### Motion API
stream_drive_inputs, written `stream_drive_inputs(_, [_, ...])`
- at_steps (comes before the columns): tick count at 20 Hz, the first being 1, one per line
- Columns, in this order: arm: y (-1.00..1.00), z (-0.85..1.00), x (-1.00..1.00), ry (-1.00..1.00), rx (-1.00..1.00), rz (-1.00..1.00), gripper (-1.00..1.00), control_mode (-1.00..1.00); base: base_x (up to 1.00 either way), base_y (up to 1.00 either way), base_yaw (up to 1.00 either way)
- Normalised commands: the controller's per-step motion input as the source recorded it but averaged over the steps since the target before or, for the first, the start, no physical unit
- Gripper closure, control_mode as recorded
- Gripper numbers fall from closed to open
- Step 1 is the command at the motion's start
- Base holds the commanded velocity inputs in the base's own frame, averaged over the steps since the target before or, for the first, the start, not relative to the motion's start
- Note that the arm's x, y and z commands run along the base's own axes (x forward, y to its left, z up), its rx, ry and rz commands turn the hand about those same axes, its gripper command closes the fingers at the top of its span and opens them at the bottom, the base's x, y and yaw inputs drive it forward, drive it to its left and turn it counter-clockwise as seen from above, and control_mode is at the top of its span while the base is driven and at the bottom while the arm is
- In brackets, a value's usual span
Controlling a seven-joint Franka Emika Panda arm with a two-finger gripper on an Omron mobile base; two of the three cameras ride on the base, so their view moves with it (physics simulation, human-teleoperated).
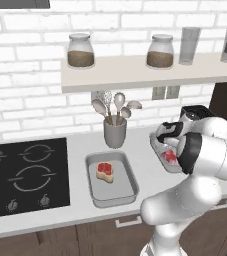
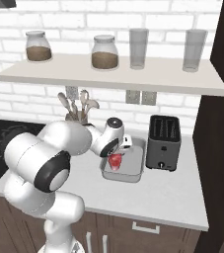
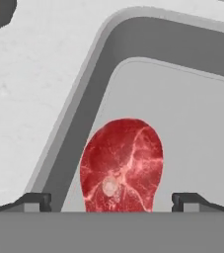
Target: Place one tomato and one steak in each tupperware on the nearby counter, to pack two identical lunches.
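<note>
Gripper (image 3: 111, 200): fingers spread wide to either side of the steak, pointing down into the right-hand container, gripping nothing.
Right steak (image 3: 122, 165): red marbled slab of raw meat, lying flat on the container floor near one wall, apart from both fingertips; judged just set down there.
Right container (image 2: 135, 170): shallow grey rectangular tupperware with rounded corners, towards the right end of the counter, just left of the toaster; holding a steak, no tomato seen in it.
Left container (image 1: 127, 192): matching grey tupperware at the counter's front middle, between hob and arm; holding a second red steak (image 1: 105, 171) near its back end; no tomato seen inside.
Progress: likely both steaks packed, tomatoes not yet.
Counter (image 2: 168, 197): long pale grey-white worktop over dark brown cabinets with silver handles.
Surroundings: black hob (image 1: 20, 175) at the left end; grey utensil pot (image 1: 115, 132) with spoons at the back edge; black toaster (image 2: 163, 141) near the right end; white brick wall; pale shelf (image 2: 118, 74) with jars and glasses.
</note>
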Motion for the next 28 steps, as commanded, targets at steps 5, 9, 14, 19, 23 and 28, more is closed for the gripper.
stream_drive_inputs(5, [0.02,0.84,-0.49,-0.05,0.00,0.00,-1.00,-1.00,0.00,0.00,0.00])
stream_drive_inputs(9, [0.00,0.96,-0.70,-0.11,0.00,0.00,-1.00,-1.00,0.00,0.00,0.00])
stream_drive_inputs(14, [0.10,0.91,-0.72,-0.11,0.00,-0.03,-1.00,-1.00,0.00,0.00,0.00])
stream_drive_inputs(19, [0.34,0.86,-0.70,-0.02,0.00,-0.18,-1.00,-1.00,0.00,0.00,0.00])
stream_drive_inputs(23, [0.25,0.67,-0.70,-0.01,0.05,-0.33,-1.00,-1.00,0.00,0.00,0.00])
stream_drive_inputs(28, [0.21,0.66,-0.77,-0.08,0.12,-0.24,-1.00,-1.00,0.00,0.00,0.00])
